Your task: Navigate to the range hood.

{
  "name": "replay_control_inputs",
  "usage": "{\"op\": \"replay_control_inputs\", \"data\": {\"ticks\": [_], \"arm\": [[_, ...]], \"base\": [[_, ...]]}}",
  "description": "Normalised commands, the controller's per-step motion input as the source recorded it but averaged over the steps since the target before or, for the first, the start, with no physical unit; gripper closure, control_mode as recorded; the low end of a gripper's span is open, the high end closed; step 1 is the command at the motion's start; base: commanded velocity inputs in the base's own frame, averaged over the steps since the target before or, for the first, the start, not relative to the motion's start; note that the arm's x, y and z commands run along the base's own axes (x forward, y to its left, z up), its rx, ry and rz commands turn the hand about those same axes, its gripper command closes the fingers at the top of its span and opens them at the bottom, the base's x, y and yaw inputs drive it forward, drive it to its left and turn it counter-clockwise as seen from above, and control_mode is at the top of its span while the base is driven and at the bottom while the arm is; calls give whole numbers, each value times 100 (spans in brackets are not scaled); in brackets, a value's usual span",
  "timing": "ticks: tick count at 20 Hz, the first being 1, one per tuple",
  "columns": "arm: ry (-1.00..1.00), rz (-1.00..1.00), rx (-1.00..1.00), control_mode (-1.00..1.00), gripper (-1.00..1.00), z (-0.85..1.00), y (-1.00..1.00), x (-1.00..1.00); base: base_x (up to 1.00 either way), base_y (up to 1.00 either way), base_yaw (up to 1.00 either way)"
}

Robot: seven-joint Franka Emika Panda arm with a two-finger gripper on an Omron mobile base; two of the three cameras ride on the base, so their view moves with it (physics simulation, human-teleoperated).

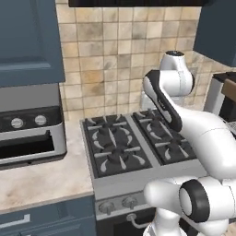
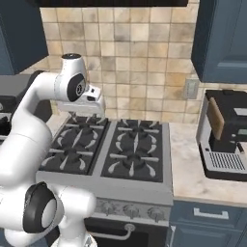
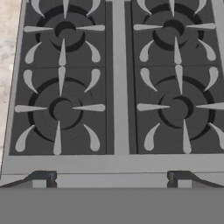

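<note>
A simulated kitchen seen from a robot's mobile base, which stands directly in front of a four-burner gas cooktop (image 2: 108, 154). The range hood (image 2: 113, 2), a near-black straight-edged slab, runs along the very top of both base views, fixed to the tiled wall (image 2: 140, 58) above the cooktop and between blue wall cabinets (image 2: 224, 38); just its lower edge is in view. It looks like a rigid, heavy, built-in fitting, so nothing here calls for taking hold of it; the task is to drive up to it, and judging by how centred the cooktop sits, the base seems at or close to its goal. The white arm is folded above the burners, its hand pointing down. The claw (image 3: 111, 177) shows as two small dark tips set wide apart at the bottom of the hand view, spread and holding nothing. To the left a silver oven (image 1: 27, 131) with knobs sits on the marbled worktop (image 1: 41, 177); to the right stands a coffee machine (image 2: 226, 135).
</note>
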Motion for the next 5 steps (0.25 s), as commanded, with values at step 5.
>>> {"op": "replay_control_inputs", "data": {"ticks": [5], "arm": [[0,0,0,100,-100,0,0,0]], "base": [[97,23,0]]}}
